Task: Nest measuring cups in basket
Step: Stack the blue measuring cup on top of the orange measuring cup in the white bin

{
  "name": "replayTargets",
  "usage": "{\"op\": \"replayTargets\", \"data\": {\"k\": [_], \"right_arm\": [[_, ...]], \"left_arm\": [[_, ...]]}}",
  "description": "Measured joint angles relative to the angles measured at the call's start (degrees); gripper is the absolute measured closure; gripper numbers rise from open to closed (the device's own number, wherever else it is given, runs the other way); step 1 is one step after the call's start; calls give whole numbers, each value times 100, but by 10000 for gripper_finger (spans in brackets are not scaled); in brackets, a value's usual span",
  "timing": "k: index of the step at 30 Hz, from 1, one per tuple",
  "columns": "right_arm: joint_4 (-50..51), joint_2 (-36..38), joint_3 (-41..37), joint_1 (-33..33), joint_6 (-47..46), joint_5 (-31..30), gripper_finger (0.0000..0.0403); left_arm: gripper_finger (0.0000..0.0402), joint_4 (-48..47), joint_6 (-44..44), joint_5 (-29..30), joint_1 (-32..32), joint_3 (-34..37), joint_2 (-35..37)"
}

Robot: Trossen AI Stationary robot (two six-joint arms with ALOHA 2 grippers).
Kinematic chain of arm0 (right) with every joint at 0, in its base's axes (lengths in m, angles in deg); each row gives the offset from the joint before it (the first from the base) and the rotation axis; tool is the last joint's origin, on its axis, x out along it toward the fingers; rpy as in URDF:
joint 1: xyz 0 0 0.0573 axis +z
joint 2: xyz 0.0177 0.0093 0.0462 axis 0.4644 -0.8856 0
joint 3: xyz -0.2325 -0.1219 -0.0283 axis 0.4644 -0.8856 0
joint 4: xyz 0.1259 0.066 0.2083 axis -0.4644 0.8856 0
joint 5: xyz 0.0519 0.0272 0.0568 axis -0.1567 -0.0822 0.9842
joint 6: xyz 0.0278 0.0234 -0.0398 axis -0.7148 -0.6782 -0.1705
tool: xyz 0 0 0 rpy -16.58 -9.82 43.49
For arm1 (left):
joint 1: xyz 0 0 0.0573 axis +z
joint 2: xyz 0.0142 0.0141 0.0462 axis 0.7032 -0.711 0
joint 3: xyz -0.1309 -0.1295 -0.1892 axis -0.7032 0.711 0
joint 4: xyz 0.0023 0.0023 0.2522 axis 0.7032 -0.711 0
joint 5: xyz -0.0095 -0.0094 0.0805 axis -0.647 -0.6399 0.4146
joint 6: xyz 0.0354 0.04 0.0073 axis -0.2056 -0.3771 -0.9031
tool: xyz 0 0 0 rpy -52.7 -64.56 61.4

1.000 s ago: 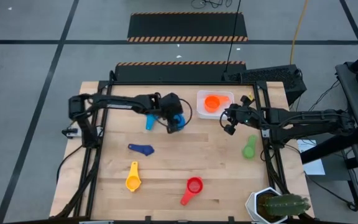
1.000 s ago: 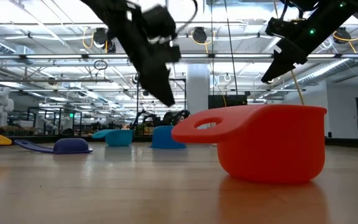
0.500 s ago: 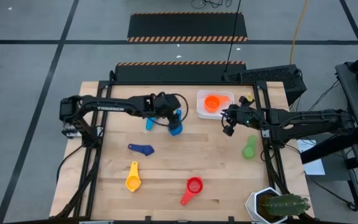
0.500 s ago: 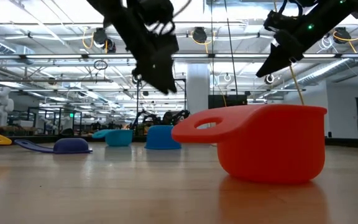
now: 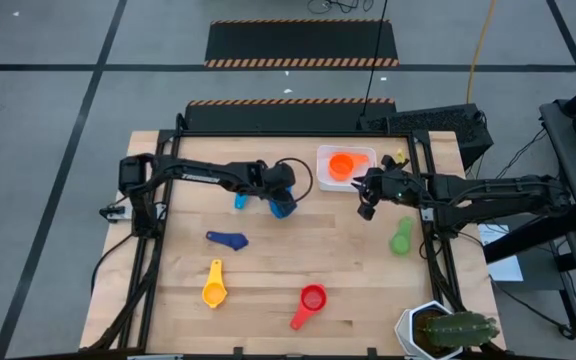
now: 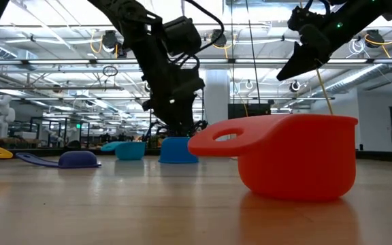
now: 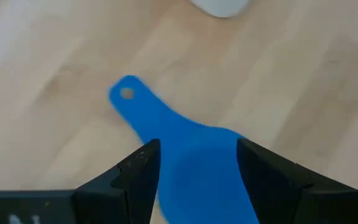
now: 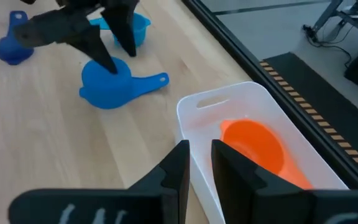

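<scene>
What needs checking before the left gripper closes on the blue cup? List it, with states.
1. Left gripper open, fingers either side of the blue cup: ok.
2. Blue cup on the table, mouth down: ok.
3. Light blue cup clear of the fingers: ok, beside but apart.
4. White basket free to take it: ok, only the orange cup inside.
5. Right gripper out of the way: ok, it hangs beside the basket.
6. Fingers low enough to grip: cannot tell.
</scene>
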Motion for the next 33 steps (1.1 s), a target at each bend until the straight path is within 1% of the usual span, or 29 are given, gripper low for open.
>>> {"op": "replayTargets", "data": {"k": [2, 6, 11, 13, 14, 15, 17, 19, 20, 21, 24, 27, 28, 30, 33], "right_arm": [[-76, -2, 0, 53, 2, 176, 344], [-396, -159, 0, 190, 25, 691, 344], [-1017, -585, 0, 366, 171, 847, 344], [-1231, -791, 0, 406, 239, 976, 344], [-1313, -889, 2, 424, 263, 984, 344], [-1364, -995, 13, 447, 281, 984, 344], [-1447, -1182, 34, 481, 325, 986, 344], [-1452, -1356, 72, 505, 343, 985, 344], [-1458, -1436, 104, 507, 345, 983, 344], [-1463, -1500, 127, 507, 348, 982, 344], [-1452, -1616, 189, 507, 389, 977, 344], [-1465, -1640, 223, 507, 393, 971, 344], [-1465, -1636, 223, 506, 392, 967, 344], [-1456, -1639, 225, 506, 391, 966, 344], [-1463, -1639, 225, 505, 391, 966, 344]], "left_arm": [[188, 82, -62, -167, -44, 0, 0], [188, 135, -245, -271, -173, 0, 0], [188, 605, -1024, -690, -433, 0, -13], [188, 761, -1132, -703, -587, 0, 66], [188, 779, -1141, -616, -663, 0, 135], [188, 786, -1141, -408, -736, -2, 221], [188, 616, -1034, 306, -868, -11, 361], [188, 249, -761, 1087, -936, -13, 449], [188, 46, -567, 1358, -938, -13, 456], [188, -120, -335, 1500, -912, -13, 457], [188, -635, 335, 1596, -766, 24, 390], [188, -975, 724, 1639, -662, 85, 261], [188, -1025, 766, 1640, -643, 98, 237], [188, -839, 722, 1634, -633, 97, 204], [188, -711, 305, 1425, -651, 118, 118]]}}
